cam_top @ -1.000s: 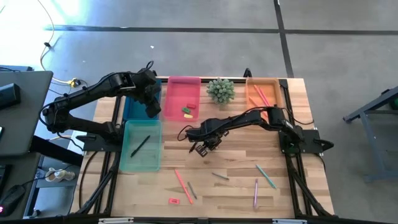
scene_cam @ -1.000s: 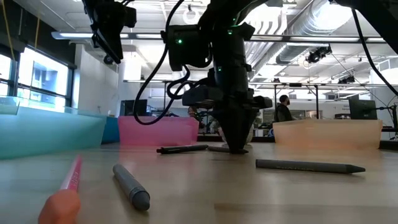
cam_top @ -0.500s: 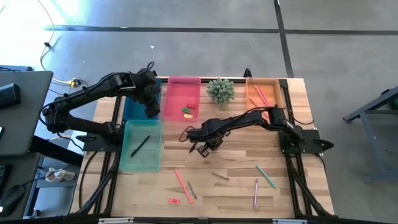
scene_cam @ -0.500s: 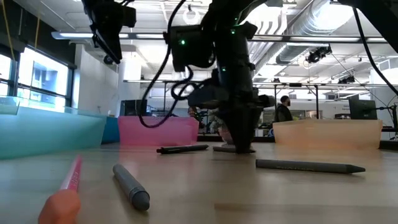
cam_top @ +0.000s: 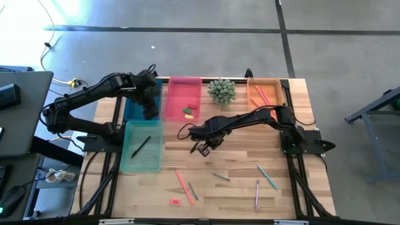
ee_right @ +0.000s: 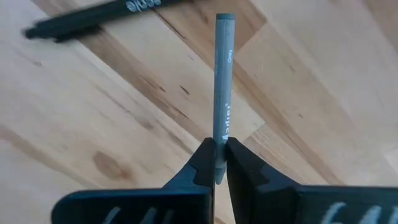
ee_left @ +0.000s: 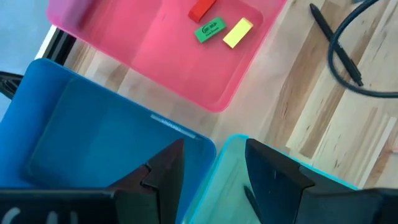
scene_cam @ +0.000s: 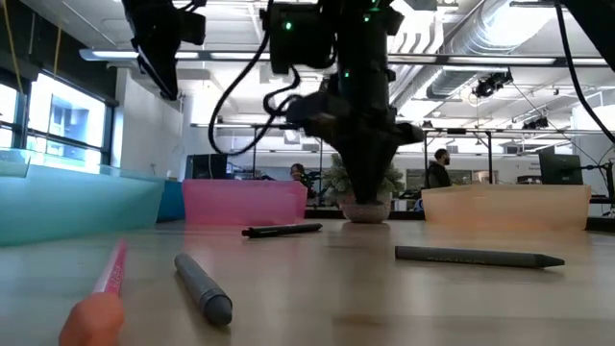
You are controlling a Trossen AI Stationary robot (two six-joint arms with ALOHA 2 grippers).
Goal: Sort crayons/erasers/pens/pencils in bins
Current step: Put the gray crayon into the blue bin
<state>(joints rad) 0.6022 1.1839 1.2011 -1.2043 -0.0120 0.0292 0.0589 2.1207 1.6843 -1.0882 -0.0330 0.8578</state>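
Observation:
My right gripper [cam_top: 201,147] hangs over the table's middle, pointing down, shut on a grey crayon [ee_right: 222,81]. A black pen [ee_right: 106,14] lies on the wood just beyond it. My left gripper [ee_left: 214,180] is open with nothing between its fingers. It hovers above the border of the blue bin [cam_top: 133,103] and the teal bin [cam_top: 142,150], which holds a black pen [cam_top: 140,147]. The pink bin [cam_top: 183,97] holds red, green and yellow erasers [ee_left: 209,31]. Pencils [cam_top: 262,95] lie in the orange bin [cam_top: 267,87]. My right gripper pinches the grey crayon near one end [ee_right: 219,144] between its two fingertips, coming from above with the fingers pointing down. The rest of the crayon juts out past the fingers. In the low view the gripper [scene_cam: 365,197] is clear of the tabletop.
A spiky green plant [cam_top: 221,90] stands between the pink and orange bins. Loose near the front edge lie a pink pencil [cam_top: 183,182], two grey crayons [cam_top: 220,177], a teal pencil [cam_top: 267,177], a purple pencil [cam_top: 257,194] and a red eraser [cam_top: 174,201].
My right gripper has risen straight up from the tabletop, staying shut. The grey crayon has come up with it, lifted clear of the wood beside the black pen, which has stayed in place.

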